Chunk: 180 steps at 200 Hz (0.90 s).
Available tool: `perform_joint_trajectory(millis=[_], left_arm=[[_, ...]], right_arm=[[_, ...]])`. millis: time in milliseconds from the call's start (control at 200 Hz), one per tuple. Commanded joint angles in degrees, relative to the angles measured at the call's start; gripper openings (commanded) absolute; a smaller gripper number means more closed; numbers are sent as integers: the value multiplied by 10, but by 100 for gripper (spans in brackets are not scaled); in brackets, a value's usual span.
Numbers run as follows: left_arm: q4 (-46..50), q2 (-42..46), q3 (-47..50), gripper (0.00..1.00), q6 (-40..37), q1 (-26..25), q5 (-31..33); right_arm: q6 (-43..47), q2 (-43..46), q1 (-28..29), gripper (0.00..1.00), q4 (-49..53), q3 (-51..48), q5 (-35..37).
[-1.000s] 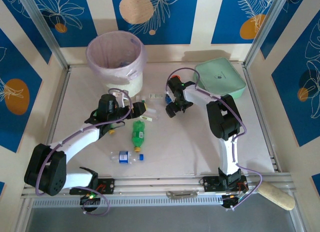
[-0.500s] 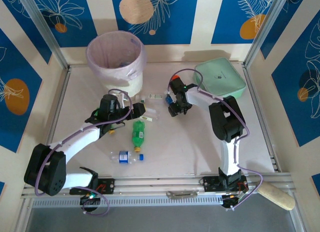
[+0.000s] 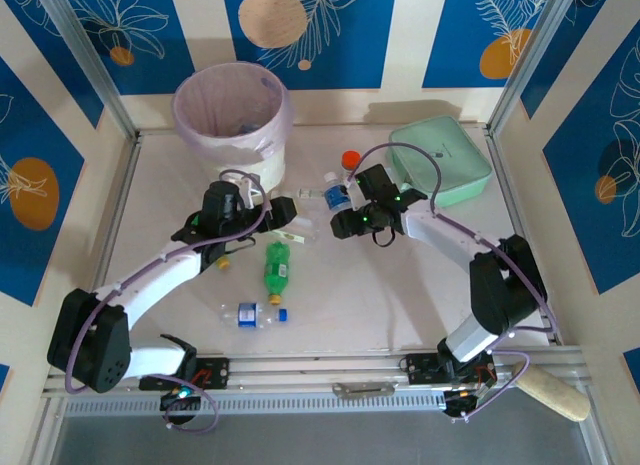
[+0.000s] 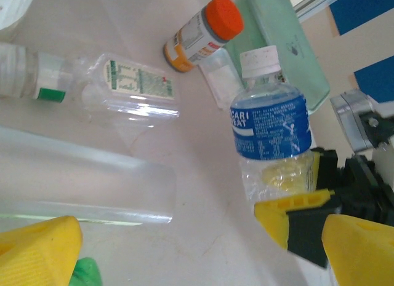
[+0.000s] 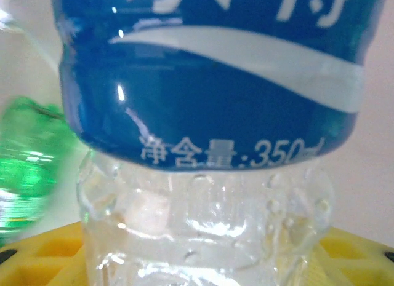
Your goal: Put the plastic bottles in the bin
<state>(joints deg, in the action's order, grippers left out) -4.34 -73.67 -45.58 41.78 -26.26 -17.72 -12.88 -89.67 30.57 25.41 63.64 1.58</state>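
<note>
– Top external, starting at the left: where does the bin point(image 3: 258, 167) stand?
– Upright at the far left of the table point(image 3: 400, 285), with a pink liner folded over its rim. The left gripper point(image 3: 288, 221) is near its base but apart from it.
– How are that gripper's jaws?
– Spread wide, gripping nothing. In the left wrist view a clear bottle point(image 4: 86, 190) lies on its side just ahead of the fingertips, nearer one yellow pad than the other. Whether that pad touches it I cannot tell.
– Other bottles on that side?
– A green bottle point(image 3: 275, 269) lies just on the near side of the left gripper, lengthwise toward the arm bases. A blue-cap bottle point(image 3: 250, 313) lies on its side nearer the bases. Both are outside the jaws.
– And toward the middle?
– The right gripper point(image 3: 343, 211) reaches in from the right, closed on a blue bottle point(image 4: 271, 123). In the left wrist view that bottle is cap-up, with a white cap and a blue label around its upper body. The jaws hold its clear lower part.
– Does the right wrist view agree?
– Yes. The bottle sits squarely between the pads point(image 5: 31, 261), with yellow on either side of the clear base and the label above them. A blur of green shows to its left.
– Is it on the table or lifted?
– I cannot tell.
– Further right?
– An orange bottle point(image 3: 349, 161) with a red cap is just beyond the held one. A mint case point(image 3: 440, 160) lies flat in the far right corner.
</note>
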Motion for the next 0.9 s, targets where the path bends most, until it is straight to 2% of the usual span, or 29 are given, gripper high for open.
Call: perform_joint_trajectory(millis=[0, 465, 695, 895], left_arm=[[-31, 14, -20, 100, 31, -8, -2], [-90, 4, -22, 100, 73, -19, -30], [-103, -8, -21, 100, 77, -20, -38], [-120, -17, -19, 94, 83, -20, -45]], right_arm=[[-69, 29, 11, 53, -71, -16, -89], [-84, 22, 86, 53, -135, 17, -124], [-99, 16, 95, 53, -172, 23, -186], [-102, 13, 106, 53, -185, 25, -205]])
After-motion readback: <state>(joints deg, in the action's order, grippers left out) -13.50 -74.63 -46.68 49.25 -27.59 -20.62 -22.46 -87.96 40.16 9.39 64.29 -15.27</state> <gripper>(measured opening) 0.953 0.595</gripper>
